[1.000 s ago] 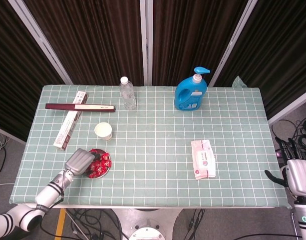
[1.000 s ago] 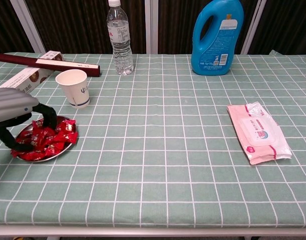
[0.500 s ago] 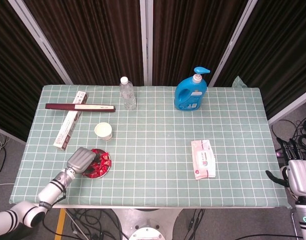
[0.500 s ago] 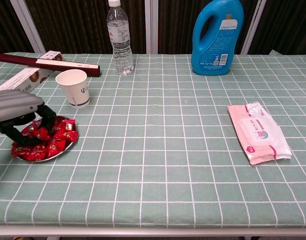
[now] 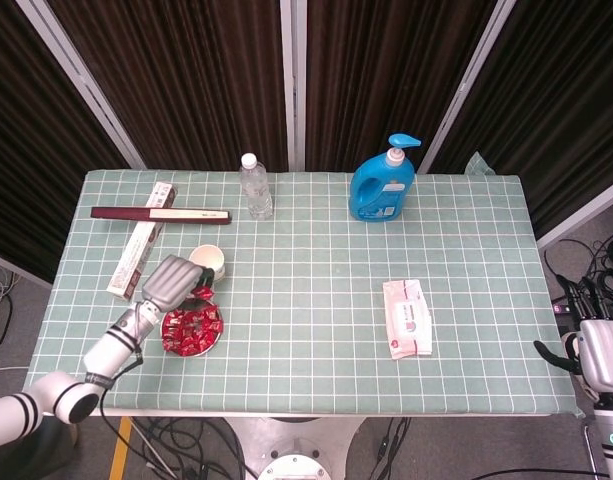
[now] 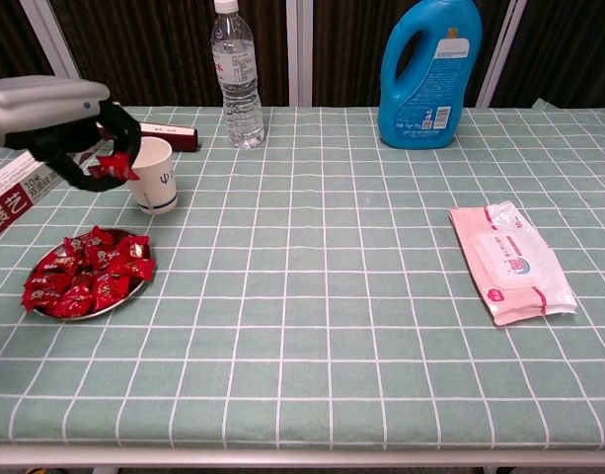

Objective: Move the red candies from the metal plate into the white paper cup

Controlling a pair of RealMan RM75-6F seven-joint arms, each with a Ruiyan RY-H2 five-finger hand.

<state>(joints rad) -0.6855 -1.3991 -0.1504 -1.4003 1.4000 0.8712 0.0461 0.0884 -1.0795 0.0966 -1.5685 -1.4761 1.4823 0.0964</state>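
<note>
**Candy Pinched Beside the Cup**

Now holding one red candy (image 6: 114, 166) in dark fingertips (image 6: 129, 133), left robot hand (image 6: 60, 123) raised off the worktop (image 6: 332, 296), just beside the white paper cup (image 6: 156, 175) on its left, candy level with the cup's rim and close to touching it. Seen from the head view, same left robot hand (image 5: 172, 281) overlapping the cup (image 5: 208, 262) at its near-left edge.

Lying in front of the cup, slightly left and near it: metal plate (image 6: 134, 289), loaded with a heap of red candies (image 6: 85, 279). Standing upright behind the cup, somewhat right: clear water bottle (image 6: 236, 74). Resting behind the cup on the left: dark red flat box (image 5: 161, 214), crossing over a long white carton (image 5: 141, 252). Standing well to the right of the cup, at the back: blue detergent bottle (image 6: 427, 69). Lying far right of the cup, nearer the front: pink wipes pack (image 6: 509, 262).

Hanging well away from the cup, beyond the right edge of the worktop: right robot hand (image 5: 598, 355), holding nothing; spread or curled, cannot tell.
</note>
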